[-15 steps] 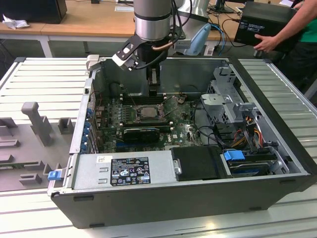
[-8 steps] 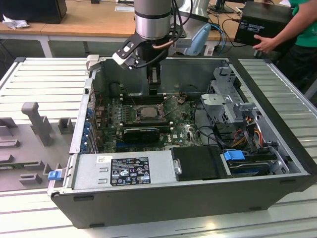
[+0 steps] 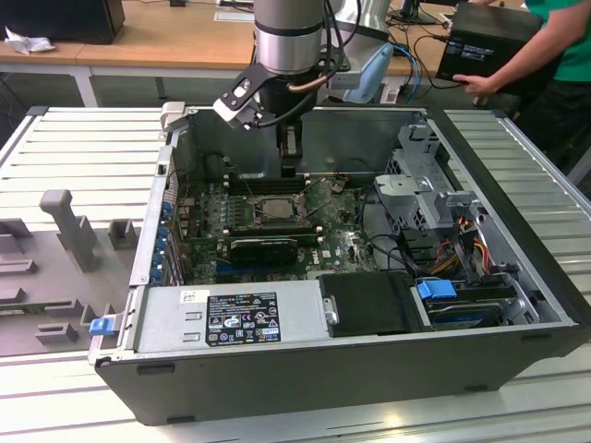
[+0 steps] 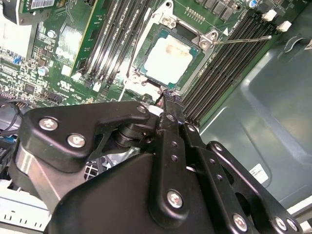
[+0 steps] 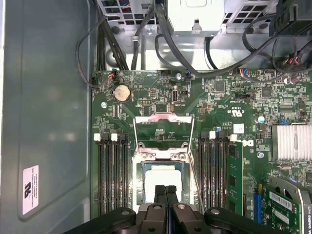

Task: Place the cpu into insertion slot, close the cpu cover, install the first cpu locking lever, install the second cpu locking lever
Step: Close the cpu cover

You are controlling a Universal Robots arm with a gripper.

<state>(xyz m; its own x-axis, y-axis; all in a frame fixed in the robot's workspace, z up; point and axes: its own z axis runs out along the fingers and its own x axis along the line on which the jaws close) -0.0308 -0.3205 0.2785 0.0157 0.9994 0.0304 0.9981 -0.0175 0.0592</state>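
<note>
Our gripper point(image 5: 165, 192) has its two fingers pressed together with nothing between them. Its tip hangs well above the cpu point(image 5: 163, 175). The cpu lies flat, pale face up, inside the insertion slot point(image 5: 140, 185), its sides square to the slot's rim; being square, it has no long axis to tell. In the second wrist view the same closed tip point(image 4: 168, 100) appears at the socket's edge beside the chip point(image 4: 168, 58).

The cpu cover point(image 5: 163, 118) is open, swung back off the slot, and we see the motherboard point(image 5: 146, 87) through its window. A thin metal lever point(image 4: 241, 39) stands free, slanting out over the RAM slots point(image 5: 111, 175) that flank the socket on both sides.

All this sits in an open computer case point(image 3: 369, 378) lying on a ribbed table point(image 3: 83, 148). The case also holds a black graphics card point(image 3: 263, 247), a power supply point(image 3: 231, 314) along its near wall, and cables point(image 5: 146, 29).

Beyond the case's far corner, at the exterior view's right, a person's hand point(image 3: 476, 83) holds a black box point(image 3: 485, 37).
</note>
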